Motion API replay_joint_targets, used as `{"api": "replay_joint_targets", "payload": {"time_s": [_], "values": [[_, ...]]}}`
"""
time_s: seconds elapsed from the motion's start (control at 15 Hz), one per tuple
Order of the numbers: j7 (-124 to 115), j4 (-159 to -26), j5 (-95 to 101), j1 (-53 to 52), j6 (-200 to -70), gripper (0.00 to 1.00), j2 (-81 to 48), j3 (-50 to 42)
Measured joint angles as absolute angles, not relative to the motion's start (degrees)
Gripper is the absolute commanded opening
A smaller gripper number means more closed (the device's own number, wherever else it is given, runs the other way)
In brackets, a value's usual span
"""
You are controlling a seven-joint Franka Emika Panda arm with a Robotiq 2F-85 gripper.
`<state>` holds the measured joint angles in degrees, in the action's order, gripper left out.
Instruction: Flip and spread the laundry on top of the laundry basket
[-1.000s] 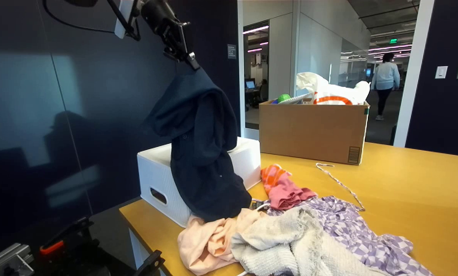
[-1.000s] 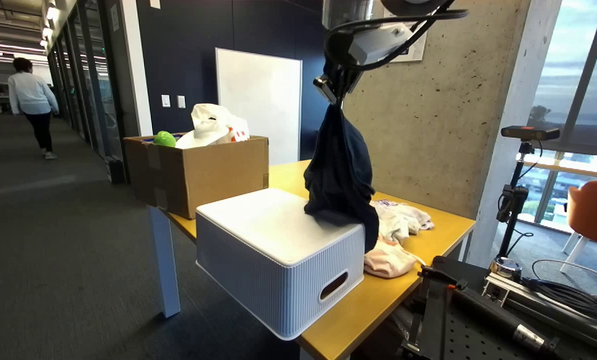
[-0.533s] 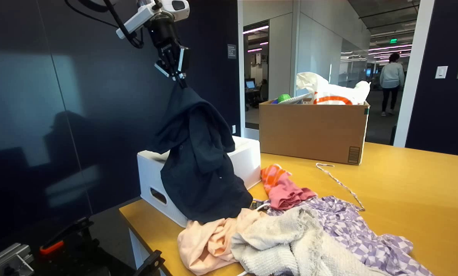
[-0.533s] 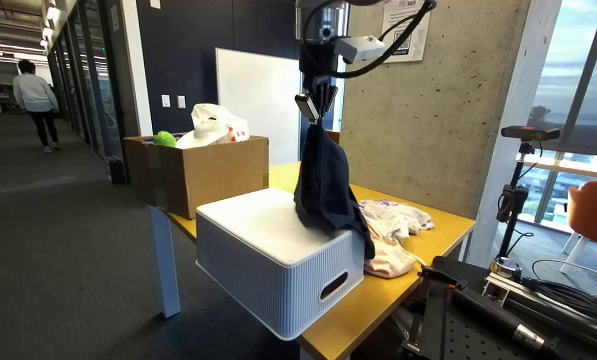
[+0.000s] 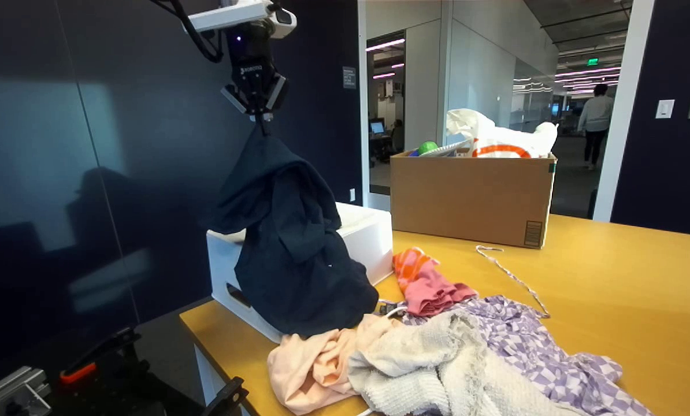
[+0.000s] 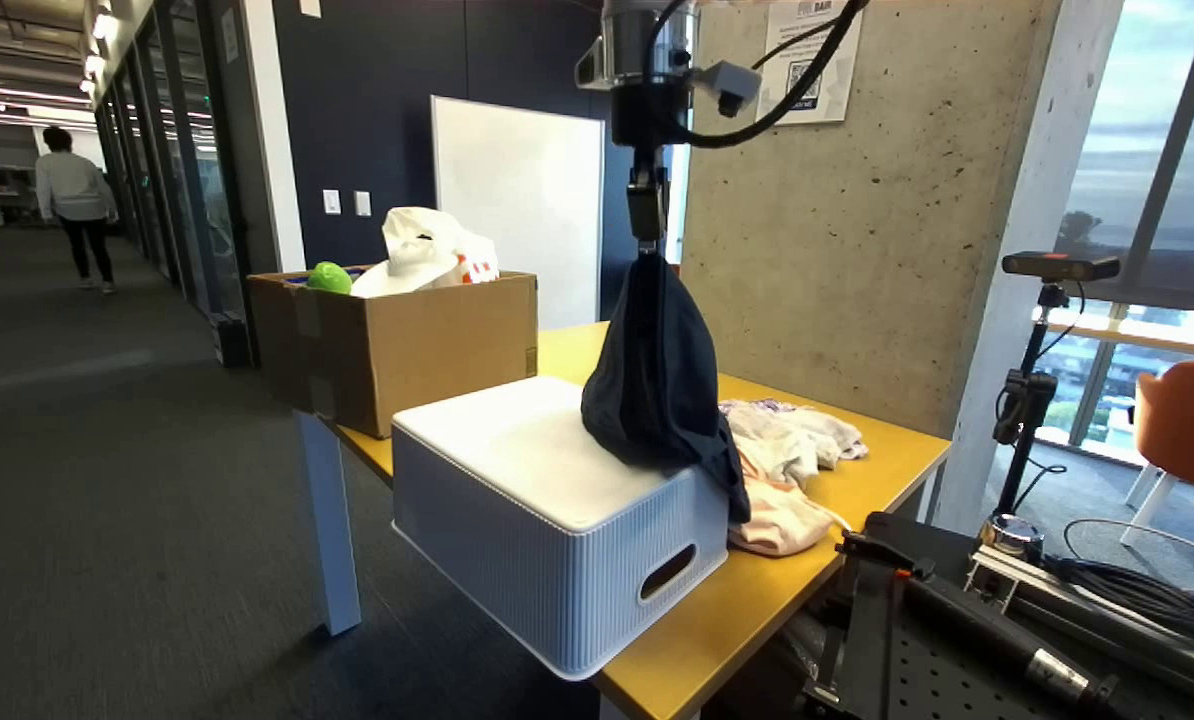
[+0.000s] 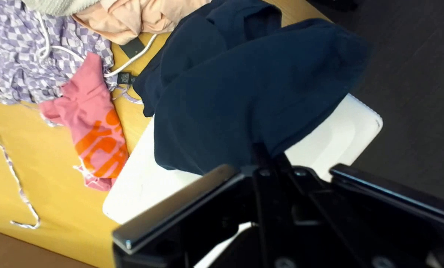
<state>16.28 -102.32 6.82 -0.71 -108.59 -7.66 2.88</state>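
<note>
A navy blue garment [image 5: 299, 248] hangs from my gripper [image 5: 261, 126] in both exterior views. My gripper [image 6: 647, 248] is shut on the garment's top edge, well above the white laundry basket [image 6: 557, 570]. The garment's lower part [image 6: 657, 400] rests on one end of the basket's flat white top and drapes over that side toward the table. In the wrist view the gripper [image 7: 272, 154] pinches the near edge of the navy cloth [image 7: 222, 100]; the fingertips are partly dark and blurred. The basket's white top [image 7: 341, 137] shows on both sides of the cloth.
A peach cloth [image 5: 322, 364], a whitish knit [image 5: 460, 358], a purple checked garment [image 5: 530, 329] and a pink-orange piece [image 5: 426, 286] lie on the yellow table [image 5: 611, 277] beside the basket. A braided cord [image 5: 518, 280] and a full cardboard box [image 5: 466, 199] stand farther along.
My gripper has moved left and down in an exterior view and has turned to point straight down. The garment's top came along, and more cloth now sags onto the basket.
</note>
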Motion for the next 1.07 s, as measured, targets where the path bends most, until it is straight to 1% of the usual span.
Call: {"api": "replay_joint_targets", "payload": {"time_s": [0.27, 0.47, 0.93, 1.0, 1.07], "values": [[28.2, -101.5, 4.7, 0.4, -108.6, 0.01, -11.9, 3.2], [34.7, -98.1, 4.7, -0.2, -107.2, 0.01, -16.7, 4.7], [48.9, -80.3, 9.7, -2.7, -96.5, 0.01, -30.7, 6.6], [51.1, -77.5, 10.8, -3.2, -95.2, 0.05, -32.7, 6.7], [53.0, -74.6, 11.9, -3.7, -94.0, 0.3, -34.7, 6.7]]}}
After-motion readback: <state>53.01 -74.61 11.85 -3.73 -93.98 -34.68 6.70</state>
